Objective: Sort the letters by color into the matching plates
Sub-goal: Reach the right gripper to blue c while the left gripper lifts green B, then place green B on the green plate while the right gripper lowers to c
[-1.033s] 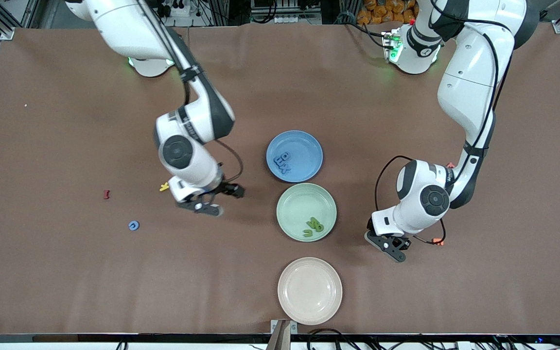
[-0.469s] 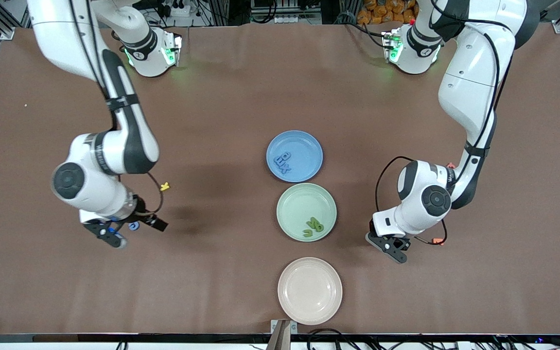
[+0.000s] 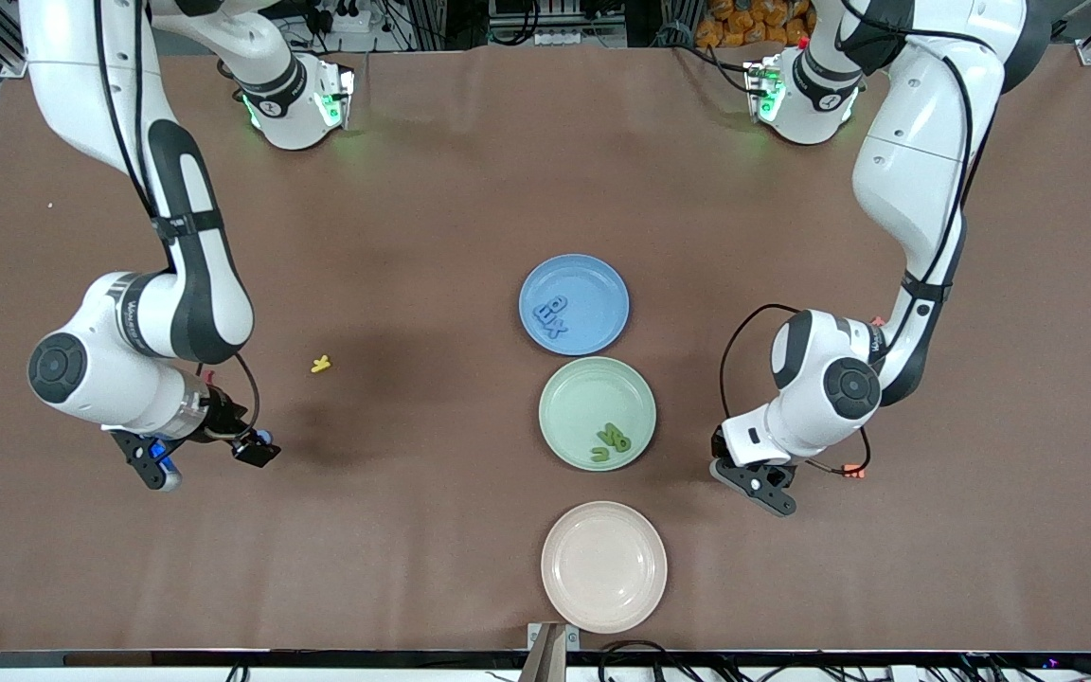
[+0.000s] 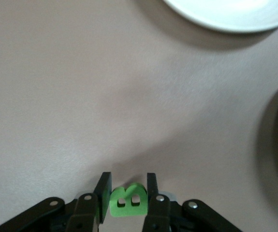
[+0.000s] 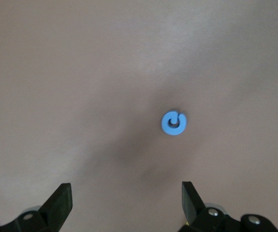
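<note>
Left end effector (image 4: 125, 193), low over the table (image 3: 470, 170) between the green plate (image 3: 576, 386) and an orange letter (image 3: 851, 471) toward the left arm's end, is clenched on a green letter (image 4: 127, 200), which the left wrist view shows pinched between its two fingers. Right end effector (image 5: 125, 200) hangs released over the right arm's end of the table, its fingers spread wide, with a blue letter (image 5: 173, 123) lying on the table below it; in the front view that letter (image 3: 264, 437) only peeks out from under the wrist. As for progress, the blue plate (image 3: 602, 284) holds a small cluster of blue letters (image 3: 550, 315), seemingly three, and the green plate holds a cluster of green letters (image 3: 611, 441), again seemingly three, though they overlap too much to count surely. By that reading the sort is nearly done: the held green letter has yet to reach the green plate close by, and the blue letter on the table has yet to be picked up and carried to the blue plate. A yellow letter (image 3: 320, 364) lies on the table between the right arm and the plates, and the beige-pink plate (image 3: 569, 601) nearest the front camera has nothing in it.
</note>
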You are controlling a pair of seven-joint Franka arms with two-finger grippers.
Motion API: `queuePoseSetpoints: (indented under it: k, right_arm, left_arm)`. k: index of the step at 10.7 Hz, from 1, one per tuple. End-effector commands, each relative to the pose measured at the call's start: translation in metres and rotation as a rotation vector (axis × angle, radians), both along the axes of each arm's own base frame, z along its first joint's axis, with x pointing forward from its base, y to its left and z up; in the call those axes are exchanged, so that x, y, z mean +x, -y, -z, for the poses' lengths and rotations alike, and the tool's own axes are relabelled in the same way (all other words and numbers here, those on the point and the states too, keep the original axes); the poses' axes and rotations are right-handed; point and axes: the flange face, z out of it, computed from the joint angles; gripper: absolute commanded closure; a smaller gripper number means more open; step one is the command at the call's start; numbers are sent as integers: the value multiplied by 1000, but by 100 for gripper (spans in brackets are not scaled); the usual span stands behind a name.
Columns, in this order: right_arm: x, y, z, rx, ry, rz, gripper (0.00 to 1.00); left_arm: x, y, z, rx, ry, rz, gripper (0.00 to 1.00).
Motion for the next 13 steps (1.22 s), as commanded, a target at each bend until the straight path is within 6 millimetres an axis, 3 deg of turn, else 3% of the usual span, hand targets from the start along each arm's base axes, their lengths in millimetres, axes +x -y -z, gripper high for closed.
queuePoseSetpoints:
  k: [1, 6, 8, 9, 11, 12, 13]
  right_arm:
    - [0, 24, 30, -26, -42, 54, 0]
    - [0, 41, 51, -43, -55, 98, 0]
    - [1, 46, 60, -52, -45, 105, 0]
    - [2, 46, 65, -57, -43, 106, 0]
    - [3, 48, 75, -69, -32, 108, 0]
    - [3, 49, 82, -75, -24, 112, 0]
    - [3, 48, 88, -79, -19, 112, 0]
  left_arm:
    - [-7, 28, -21, -75, -33, -155, 100]
    - [-22, 87, -42, -216, -136, -521, 100]
    - [-34, 123, -49, -251, -171, -655, 99]
    - [-44, 144, -47, -248, -180, -683, 99]
    - [-57, 168, -46, -238, -181, -692, 93]
    - [-66, 181, -43, -225, -178, -712, 77]
    - [-68, 185, -45, -205, -153, -727, 38]
